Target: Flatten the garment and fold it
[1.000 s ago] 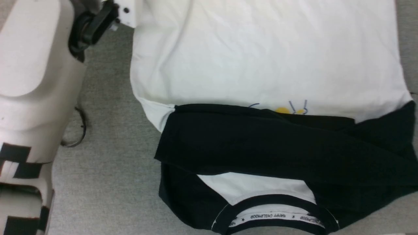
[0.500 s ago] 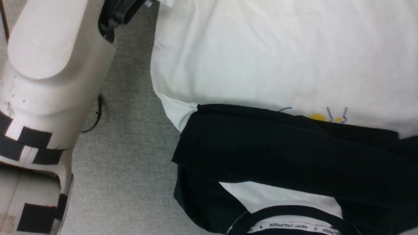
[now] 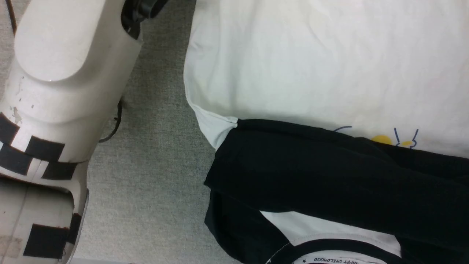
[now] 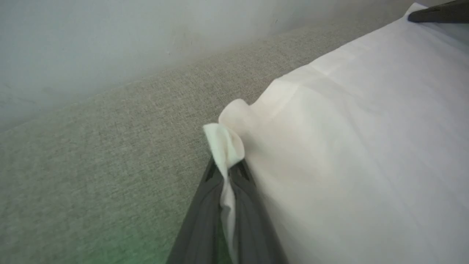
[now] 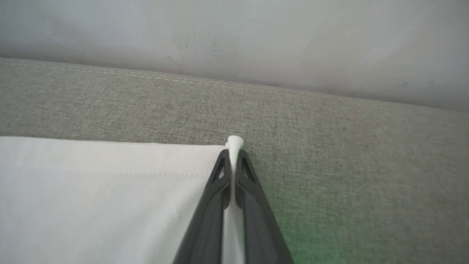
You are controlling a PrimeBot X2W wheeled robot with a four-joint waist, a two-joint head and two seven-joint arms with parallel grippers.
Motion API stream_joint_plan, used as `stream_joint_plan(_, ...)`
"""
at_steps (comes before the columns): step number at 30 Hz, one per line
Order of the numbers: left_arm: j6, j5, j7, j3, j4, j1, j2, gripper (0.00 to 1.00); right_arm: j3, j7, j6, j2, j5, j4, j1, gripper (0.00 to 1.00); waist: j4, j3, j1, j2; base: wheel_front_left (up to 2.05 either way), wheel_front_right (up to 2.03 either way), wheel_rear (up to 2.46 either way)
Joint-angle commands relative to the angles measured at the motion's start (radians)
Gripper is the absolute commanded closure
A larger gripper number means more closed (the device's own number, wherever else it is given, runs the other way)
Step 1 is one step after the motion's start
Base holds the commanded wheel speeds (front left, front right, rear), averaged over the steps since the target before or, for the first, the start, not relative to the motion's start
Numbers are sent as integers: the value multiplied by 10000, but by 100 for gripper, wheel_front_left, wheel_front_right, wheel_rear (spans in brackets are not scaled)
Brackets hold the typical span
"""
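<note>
The right end effector [image 5: 232, 156], fingers pressed together, pinches a hem corner of the white shirt [image 5: 91, 194], which spreads leftward over the grey worktop [image 5: 348, 154].

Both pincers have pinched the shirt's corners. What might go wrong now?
The left pincer holds only a crumpled corner tip of the shirt, and the right pincer barely a sliver; either might slip when pulled. The black sleeve lying across the chest may bunch if the cloth drags.
</note>
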Motion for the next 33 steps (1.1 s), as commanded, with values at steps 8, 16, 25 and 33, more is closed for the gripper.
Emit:
stream_joint_plan(8, 143, -88, -1332, 538, 559, -4, 118, 100, 70, -1166, -11, -512, 433, -23, -107, 100, -110, -441, 0, 0, 0, 0, 0)
stream_joint_plan(16, -5, -172, -2007, 754, 567, 330, 532, 100, 107, -1893, -11, -801, 1606, -375, 682, 100, -286, -1414, 0, 0, 0, 0, 0)
stream_joint_plan(25, -22, 20, -2958, 630, -1103, 2073, 1271, 100, 166, -2423, -11, -1234, 3355, -2273, 3290, 100, -512, -2770, 0, 0, 0, 0, 0)
stream_joint_plan(33, 815, 232, -3356, 494, -3733, 4791, 2002, 100, -84, -2631, -11, -892, 4080, -3872, 5758, 100, -824, -4098, 0, 0, 0, 0, 0)
